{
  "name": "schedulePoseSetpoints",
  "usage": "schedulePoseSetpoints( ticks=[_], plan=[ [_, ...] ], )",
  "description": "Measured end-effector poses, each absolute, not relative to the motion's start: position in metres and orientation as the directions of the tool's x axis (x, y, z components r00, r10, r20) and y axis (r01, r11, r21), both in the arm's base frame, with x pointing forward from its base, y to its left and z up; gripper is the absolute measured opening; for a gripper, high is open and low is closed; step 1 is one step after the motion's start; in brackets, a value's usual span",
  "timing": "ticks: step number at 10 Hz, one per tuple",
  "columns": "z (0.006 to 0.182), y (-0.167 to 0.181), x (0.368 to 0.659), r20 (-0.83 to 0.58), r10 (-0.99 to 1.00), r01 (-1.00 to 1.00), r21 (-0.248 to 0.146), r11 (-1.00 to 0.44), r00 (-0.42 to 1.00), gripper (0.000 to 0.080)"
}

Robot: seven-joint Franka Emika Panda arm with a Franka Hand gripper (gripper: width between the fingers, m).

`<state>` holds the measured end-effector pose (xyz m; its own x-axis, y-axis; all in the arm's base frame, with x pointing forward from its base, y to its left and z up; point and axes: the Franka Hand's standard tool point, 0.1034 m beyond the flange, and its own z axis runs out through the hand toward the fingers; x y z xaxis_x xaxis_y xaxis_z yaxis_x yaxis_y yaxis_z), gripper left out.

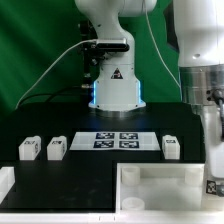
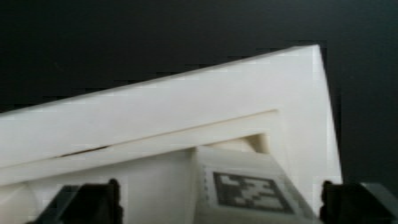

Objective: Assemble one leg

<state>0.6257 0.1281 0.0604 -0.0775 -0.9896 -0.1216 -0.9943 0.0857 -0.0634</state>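
Observation:
In the wrist view a small white leg (image 2: 249, 186) with a black-and-white tag stands at the corner of the wide white rimmed panel (image 2: 214, 100). My gripper (image 2: 222, 205) is open, its dark fingers (image 2: 89, 203) well apart on either side of that leg without touching it. In the exterior view the gripper (image 1: 211, 180) hangs low at the right end of the panel (image 1: 160, 176); the leg under it is mostly hidden. Three more legs lie on the black table: two on the left (image 1: 28, 148) (image 1: 57, 148) and one on the right (image 1: 171, 147).
The marker board (image 1: 118, 140) lies flat at the table's middle, in front of the robot base (image 1: 115, 90). Another white part (image 1: 5, 183) sits at the front of the exterior view's left. A green curtain stands behind.

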Motion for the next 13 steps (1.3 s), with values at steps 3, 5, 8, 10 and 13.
schedulePoseSetpoints(
  ticks=[3,5,8,10,13],
  plan=[
    [0.061,0.132,0.625,-0.057,-0.920,-0.919,-0.103,-0.380,0.387,0.0641],
    [0.061,0.129,0.626,-0.036,-0.844,-0.841,-0.110,-0.529,0.535,0.0648],
    [0.070,0.110,0.639,0.039,-0.454,-0.450,-0.082,-0.889,0.890,0.0649],
    [0.070,0.112,0.640,0.043,-0.453,-0.450,-0.076,-0.890,0.890,0.0528],
    [0.070,0.110,0.639,0.024,-0.623,-0.619,-0.083,-0.781,0.782,0.0290]
  ],
)
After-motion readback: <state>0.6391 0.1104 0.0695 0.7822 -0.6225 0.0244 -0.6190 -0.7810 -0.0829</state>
